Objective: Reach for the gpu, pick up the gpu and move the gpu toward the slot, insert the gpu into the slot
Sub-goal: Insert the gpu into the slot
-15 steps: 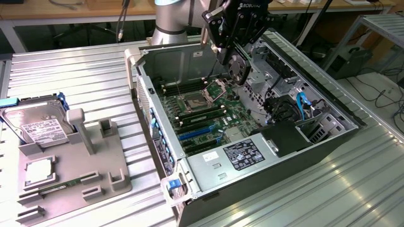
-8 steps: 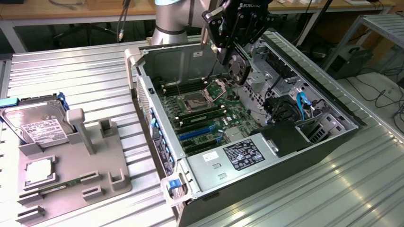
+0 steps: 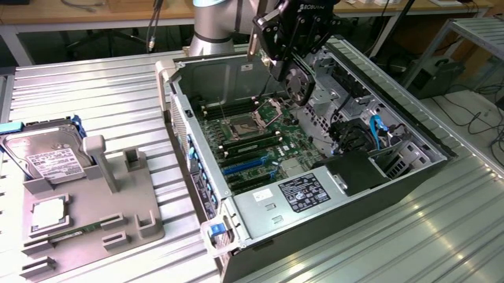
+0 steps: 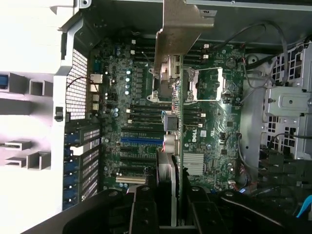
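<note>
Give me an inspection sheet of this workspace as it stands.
Surface: ribbed metal table carrying an open computer case and a grey fixture.
Job's things: gpu held above the motherboard, not seated in a slot.
Clutter: hard drive and memory stick on the fixture.
Grippers: gripper shut on the gpu, over the open case.
Cables: blue cables inside the case; black cables on the floor at the exterior view's right.
Surroundings: wooden benches behind.
</note>
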Robot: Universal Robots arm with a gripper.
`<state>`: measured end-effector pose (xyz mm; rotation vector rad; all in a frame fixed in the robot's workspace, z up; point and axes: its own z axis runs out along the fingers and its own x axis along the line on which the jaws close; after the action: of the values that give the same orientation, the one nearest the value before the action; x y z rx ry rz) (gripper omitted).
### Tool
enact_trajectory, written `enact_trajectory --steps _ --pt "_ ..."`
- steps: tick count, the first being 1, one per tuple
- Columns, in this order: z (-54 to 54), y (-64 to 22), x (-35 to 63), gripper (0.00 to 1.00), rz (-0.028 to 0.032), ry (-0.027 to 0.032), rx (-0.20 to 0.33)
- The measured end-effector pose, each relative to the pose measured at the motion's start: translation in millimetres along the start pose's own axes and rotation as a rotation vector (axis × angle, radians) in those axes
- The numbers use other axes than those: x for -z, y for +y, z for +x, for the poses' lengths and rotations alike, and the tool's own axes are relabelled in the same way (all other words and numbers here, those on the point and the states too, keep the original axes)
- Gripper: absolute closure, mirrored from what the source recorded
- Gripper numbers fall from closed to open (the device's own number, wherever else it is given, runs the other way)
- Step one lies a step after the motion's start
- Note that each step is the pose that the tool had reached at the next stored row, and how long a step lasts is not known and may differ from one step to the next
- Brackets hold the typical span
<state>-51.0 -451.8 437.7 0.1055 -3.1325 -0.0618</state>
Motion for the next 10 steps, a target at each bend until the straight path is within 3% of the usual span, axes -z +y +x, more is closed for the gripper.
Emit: enact_trajectory --steps 10 --pt "0.0 0.0 0.0 0.72 0.0004 0.0033 0.083"
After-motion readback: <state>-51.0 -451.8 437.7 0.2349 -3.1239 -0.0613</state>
